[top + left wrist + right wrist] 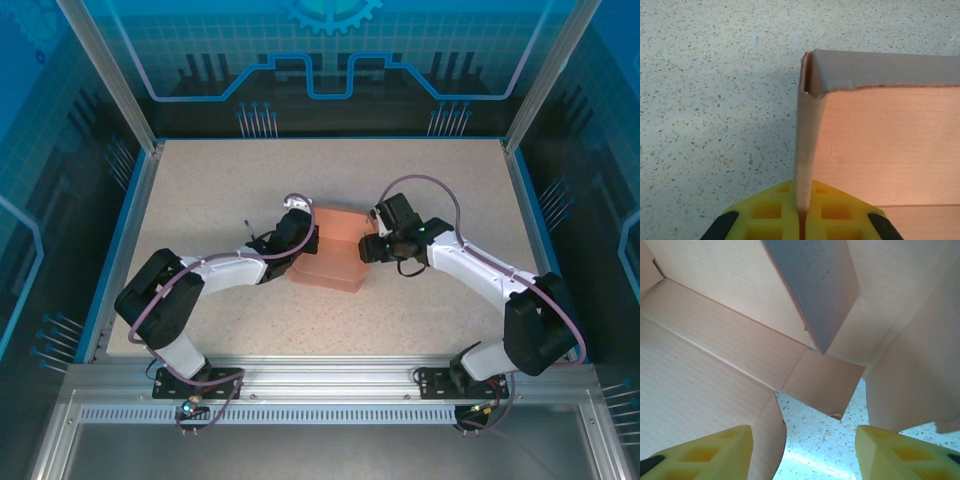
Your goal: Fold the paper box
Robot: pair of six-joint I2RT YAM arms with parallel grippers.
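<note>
Across the middle of the speckled desk sits the paper box, a salmon-pink card piece partly raised into a shallow tray and lying between the two arms. It looks very light and thin. The panels should stay fairly stiff along their flats but hinge easily at the scored creases, and they would probably buckle or crush under a hard squeeze. The smooth card may also slide on the desk if pushed from one side alone, so one side needs pinning while the other is folded. The left end effector is closed tight on the upright side wall, pinching its thin edge near a corner. That seems a sound place to hold, since a wall close to a crease flexes least. The right end effector stands about half spread at the opposite end, with loose flaps hanging ahead of it and nothing pinched between its yellow fingers. The wall's top edge, seen from the left wrist, is slightly ragged, which suggests the card tears readily. No brand, label or legible writing appears on the box.
</note>
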